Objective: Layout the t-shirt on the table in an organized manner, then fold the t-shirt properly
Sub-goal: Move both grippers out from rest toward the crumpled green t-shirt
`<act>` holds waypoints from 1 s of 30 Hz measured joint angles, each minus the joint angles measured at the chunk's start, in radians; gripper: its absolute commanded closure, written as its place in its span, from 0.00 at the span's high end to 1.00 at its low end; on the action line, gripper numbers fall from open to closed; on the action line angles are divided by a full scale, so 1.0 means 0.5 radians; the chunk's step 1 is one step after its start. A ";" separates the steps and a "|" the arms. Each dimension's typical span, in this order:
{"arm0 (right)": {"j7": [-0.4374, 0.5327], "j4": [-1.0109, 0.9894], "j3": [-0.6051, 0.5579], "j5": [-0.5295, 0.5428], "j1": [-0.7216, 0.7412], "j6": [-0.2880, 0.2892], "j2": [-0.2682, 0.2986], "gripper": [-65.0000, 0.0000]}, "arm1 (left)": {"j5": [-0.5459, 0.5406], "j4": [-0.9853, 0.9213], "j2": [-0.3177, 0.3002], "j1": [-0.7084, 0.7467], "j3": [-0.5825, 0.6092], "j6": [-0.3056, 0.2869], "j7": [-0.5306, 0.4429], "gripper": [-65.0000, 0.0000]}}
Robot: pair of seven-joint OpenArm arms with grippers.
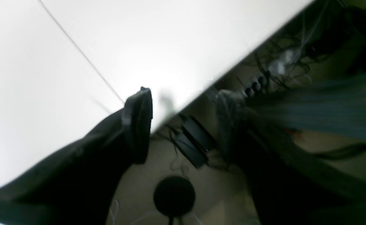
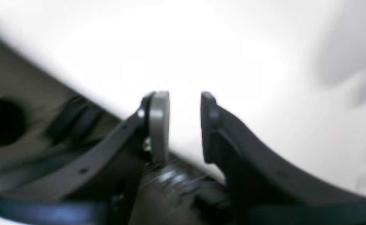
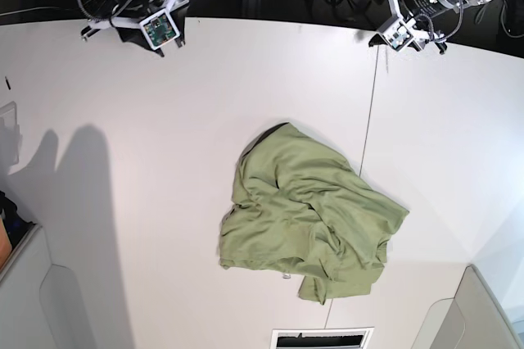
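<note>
While both arms hung back at the far edge, the t-shirt (image 3: 309,217) lay crumpled in an olive-green heap on the table (image 3: 164,160), nearest my base camera and a little right of centre. It sat across the thin seam line (image 3: 370,120) joining the white panels, with folds bunched through its middle and one flap turned under at the near hem. A small vent grille (image 3: 322,338) showed at the table's near edge just below the shirt.

Farther back, neither arm touched the cloth. From my right wrist camera, the right gripper (image 2: 184,103) hovered over the table's edge with its jaws apart, a clear gap of white tabletop showing between them and nothing held. From my left wrist camera, one dark finger (image 1: 138,125) of the left gripper (image 1: 176,103) stood sharp against the bright surface while the other was blurred; the two stood wide apart and empty. Beyond the table edge I saw dim cables (image 1: 283,65) and a dark round object (image 1: 174,196) on the floor.
</note>
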 measured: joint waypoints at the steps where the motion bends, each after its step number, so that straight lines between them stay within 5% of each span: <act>1: -0.002 0.001 0.037 0.001 -0.002 -0.005 0.035 0.26 | 0.002 0.000 -0.001 0.000 -0.001 0.000 -0.001 0.54; 10: -0.013 -0.002 0.432 0.230 -0.029 -0.018 0.172 0.26 | 0.000 0.001 -0.001 -0.005 -0.001 0.001 -0.032 0.54; 17: 0.123 -0.153 0.500 0.491 0.292 0.081 0.222 0.26 | 0.018 0.001 0.003 -0.009 -0.001 0.001 -0.033 0.54; 24: 0.099 -0.726 0.500 0.840 0.824 0.179 0.203 0.26 | 0.178 0.001 0.001 -0.015 -0.001 0.000 -0.105 0.54; 30: 0.069 -0.855 0.500 1.037 1.109 0.322 0.059 0.26 | 0.181 0.001 0.003 -0.040 -0.001 0.015 -0.115 0.54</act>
